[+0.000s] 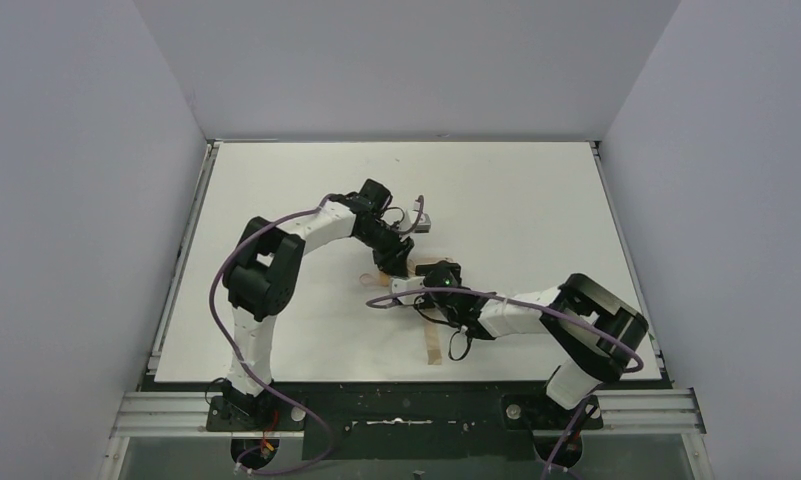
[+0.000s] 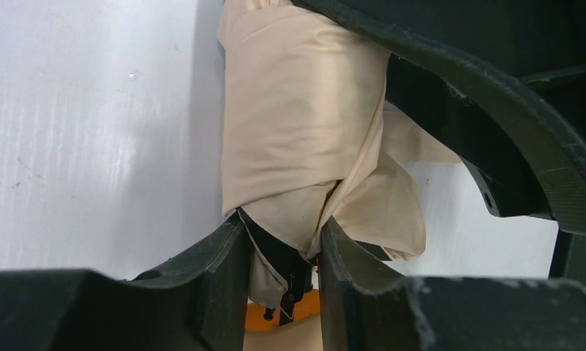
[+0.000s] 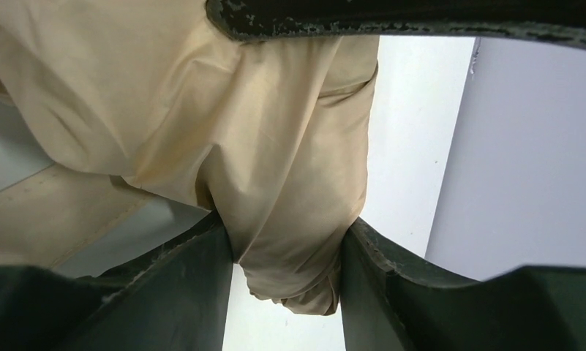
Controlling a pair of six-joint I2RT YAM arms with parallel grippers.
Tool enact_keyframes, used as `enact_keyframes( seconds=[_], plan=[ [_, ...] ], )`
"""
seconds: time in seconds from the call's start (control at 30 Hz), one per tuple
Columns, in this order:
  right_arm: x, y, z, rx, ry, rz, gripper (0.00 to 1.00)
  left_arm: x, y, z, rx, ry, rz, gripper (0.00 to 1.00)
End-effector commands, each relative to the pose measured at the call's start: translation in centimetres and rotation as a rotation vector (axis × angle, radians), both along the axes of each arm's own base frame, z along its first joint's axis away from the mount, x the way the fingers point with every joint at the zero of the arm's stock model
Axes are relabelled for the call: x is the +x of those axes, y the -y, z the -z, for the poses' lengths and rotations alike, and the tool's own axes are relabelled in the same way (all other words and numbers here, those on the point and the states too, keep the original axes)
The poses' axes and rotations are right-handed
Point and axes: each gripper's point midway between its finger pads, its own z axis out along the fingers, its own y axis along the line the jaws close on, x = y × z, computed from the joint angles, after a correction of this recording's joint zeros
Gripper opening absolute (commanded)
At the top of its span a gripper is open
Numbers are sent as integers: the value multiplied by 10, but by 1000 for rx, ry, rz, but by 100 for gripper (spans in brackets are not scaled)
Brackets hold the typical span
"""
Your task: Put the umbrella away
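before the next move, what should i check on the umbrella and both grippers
1. right gripper clamped on the beige fabric folding umbrella: ok
2. left gripper pinching the same bundle: ok
3. tan fabric strap wrapped round it: not ok, lies loose on the white table
4. umbrella fully collapsed: cannot tell, mostly hidden from above

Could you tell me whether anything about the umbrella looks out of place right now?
Yes: the tan strap of the umbrella trails loose across the table toward the near edge, and the canopy fabric sits bunched, not rolled tight.
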Motion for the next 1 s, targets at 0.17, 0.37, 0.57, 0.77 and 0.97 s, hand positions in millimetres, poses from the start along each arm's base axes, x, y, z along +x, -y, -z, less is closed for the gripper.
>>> enact_keyframes(
  seconds=[0.17, 0.37, 0.57, 0.77, 0.97],
  plan=[
    [-33, 10, -35, 147, -63, 3, 61, -9, 0, 4, 38, 33, 24, 0],
    [-56, 12, -64, 237, -76, -41, 63, -8, -1, 6, 48, 31, 15, 0],
    [-80, -9, -79, 371, -121, -147, 58, -8, 0, 6, 53, 31, 12, 0],
    [-96, -51, -80, 499, -181, -230, 57, -7, -1, 6, 56, 30, 7, 0],
    [-100, -83, -71, 512, -201, -287, 57, -6, -1, 7, 61, 31, 2, 0]
  ],
)
